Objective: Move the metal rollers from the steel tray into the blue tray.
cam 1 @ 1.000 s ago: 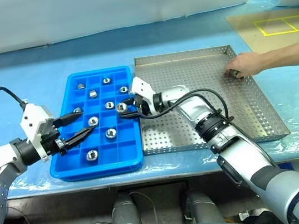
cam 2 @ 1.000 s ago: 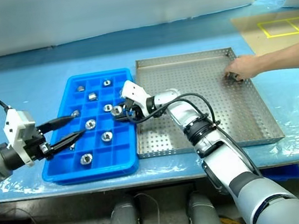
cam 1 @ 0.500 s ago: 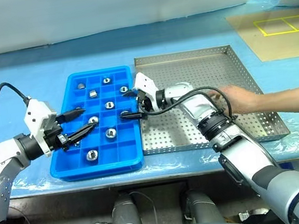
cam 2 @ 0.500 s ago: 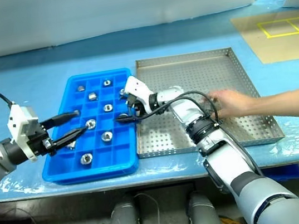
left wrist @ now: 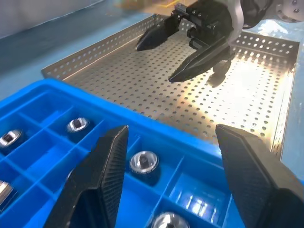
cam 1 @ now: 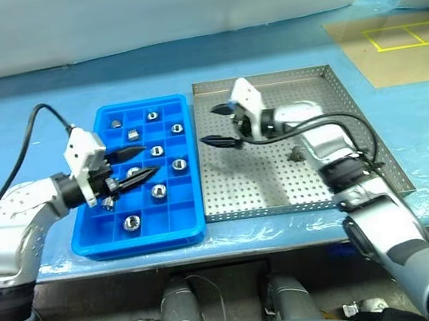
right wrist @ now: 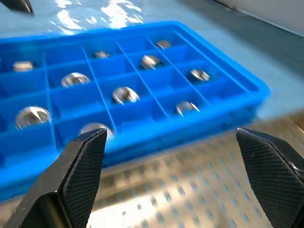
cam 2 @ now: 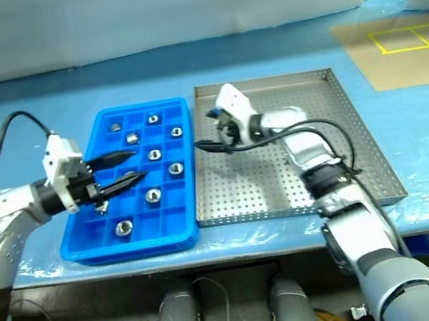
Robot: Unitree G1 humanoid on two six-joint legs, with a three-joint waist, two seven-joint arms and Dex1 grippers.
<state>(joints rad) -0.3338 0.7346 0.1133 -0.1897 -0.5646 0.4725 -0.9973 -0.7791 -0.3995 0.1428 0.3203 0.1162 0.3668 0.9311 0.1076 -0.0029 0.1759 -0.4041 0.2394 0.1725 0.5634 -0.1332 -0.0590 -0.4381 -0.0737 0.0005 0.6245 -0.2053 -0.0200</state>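
As things lie now: nine or so metal rollers (cam 1: 176, 164) sit one to a compartment in the blue tray (cam 1: 142, 240); one small dark piece, likely a last roller (cam 1: 297, 153), lies in the steel tray (cam 1: 263, 78), right of centre, just beside the right forearm.
Right hand: the right hand (cam 1: 213, 125) hangs over the far left part of the steel tray, fingers spread wide, empty.
Left hand: the left hand (cam 1: 139, 162) hovers over the blue tray's middle, fingers moderately apart, nothing between them.
Handling: probably solid metal, dense for its size, rigid, smooth and apt to slip or roll on the perforated sheet.
Where to grip: across the round outer wall, fingertips low and square to it.
Hard to make out: whether that piece stands on end or lies on its side; whether the forearm covers any others.
Table: blue sheeting (cam 1: 43, 97) under both trays.
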